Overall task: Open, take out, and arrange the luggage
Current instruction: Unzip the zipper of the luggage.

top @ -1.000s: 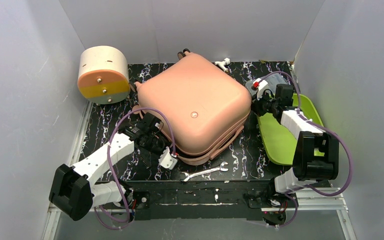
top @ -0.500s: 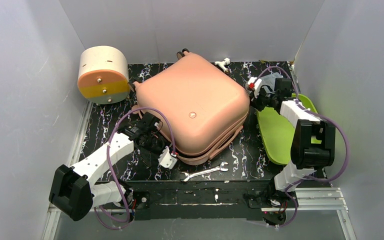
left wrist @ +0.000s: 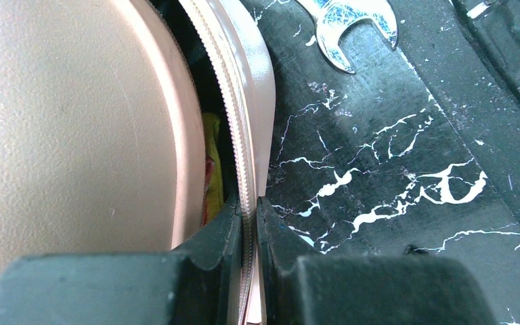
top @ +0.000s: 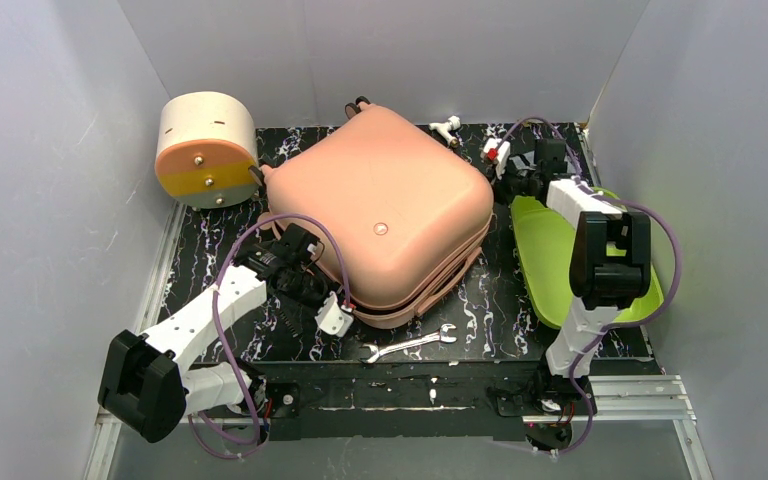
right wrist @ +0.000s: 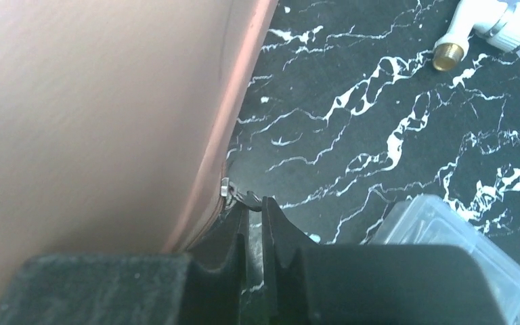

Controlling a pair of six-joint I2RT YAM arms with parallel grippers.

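**Pink case on black marble, both grippers at its seam**

A black tabletop (top: 490, 300) veined with white is boxed in by plain pale walls (top: 50, 150) on three sides. The luggage (top: 380, 225) lies flat in the middle of it, between the two grippers, lid up and parted a little along the zipper.

The left gripper (left wrist: 249, 203) is pinched tight on the luggage: its dark fingers clamp the toothed rim of the lower shell. Just ahead of them, something yellow (left wrist: 211, 162) shows inside the crack. Beyond the fingers and to their right, a steel wrench (top: 410, 343) lies on the bare marble.

The right gripper (right wrist: 254, 203) sits at the far right corner of the case. Its jaws stand only a slit apart, with the small metal zipper pull (right wrist: 229, 189) right at their tips. Whether they hold it cannot be told. A clear plastic box (right wrist: 447, 230) lies close on its right, and a white fitting (right wrist: 487, 27) with a brass end lies farther ahead. A lime-green tray (top: 545, 260) lies under that arm.

A cream-and-orange drum box (top: 205, 150) stands well beyond the left gripper, against the left wall.
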